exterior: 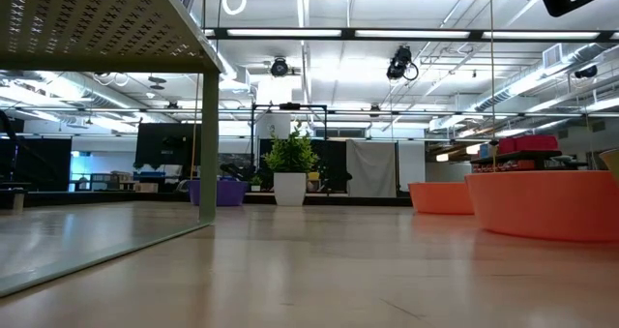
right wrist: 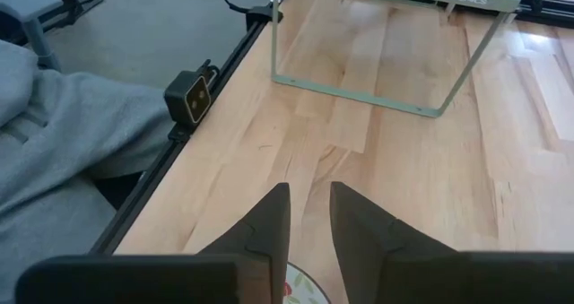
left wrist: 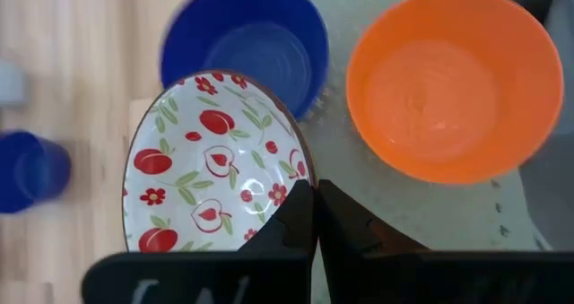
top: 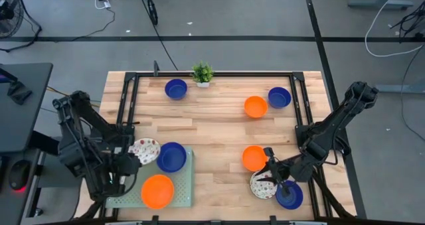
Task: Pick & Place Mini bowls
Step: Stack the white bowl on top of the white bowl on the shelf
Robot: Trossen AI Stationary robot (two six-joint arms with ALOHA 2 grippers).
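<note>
On the near-left of the table, seen from above, my left gripper [top: 133,160] holds a speckled bowl [top: 145,150] at the tray [top: 188,185] edge, beside the blue bowl [top: 172,156] and orange bowl [top: 157,190] already there. My left wrist view shows the fingers [left wrist: 296,219] pinched shut on that bowl's rim, a thin edge grip for carrying. Near-right, my right gripper [top: 273,165] sits over a second speckled bowl [top: 261,186]; its wrist view shows the fingers [right wrist: 269,216] slightly apart, holding nothing, probably ready to close.

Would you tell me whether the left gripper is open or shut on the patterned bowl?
Shut on it: the left gripper pinches the patterned bowl's rim above the tray.
</note>
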